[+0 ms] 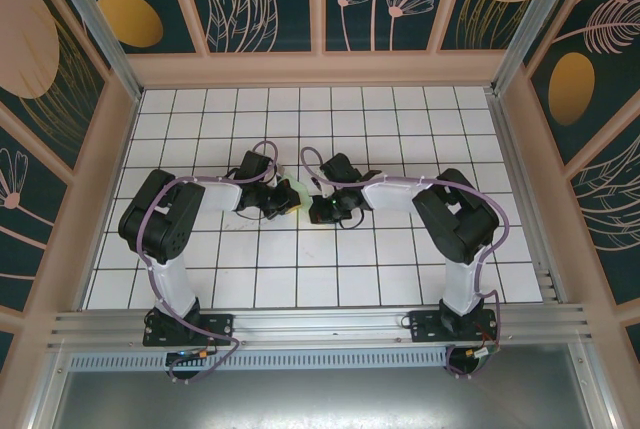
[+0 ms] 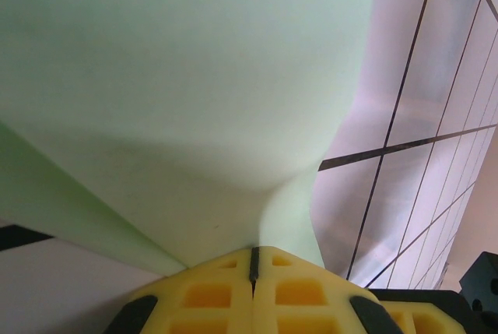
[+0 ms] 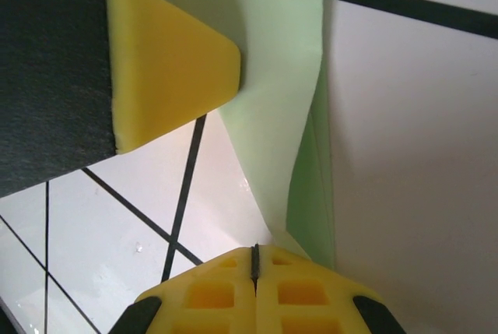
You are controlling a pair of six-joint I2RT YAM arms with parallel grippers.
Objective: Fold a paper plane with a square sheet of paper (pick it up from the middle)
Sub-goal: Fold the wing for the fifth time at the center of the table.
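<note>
2 grippers, both pinched shut on the paper.
My left gripper (image 2: 253, 260) and right gripper (image 3: 254, 254) each clamp the thin pale mint-green paper sheet (image 2: 171, 77) at bottom centre; it fans toward the upper left, with the white gridded table (image 2: 420, 116) at right.

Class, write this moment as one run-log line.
thin pale mint-green paper sheet: bent, held from two sides | left fingers: shut on it | right fingers: shut on it
</note>
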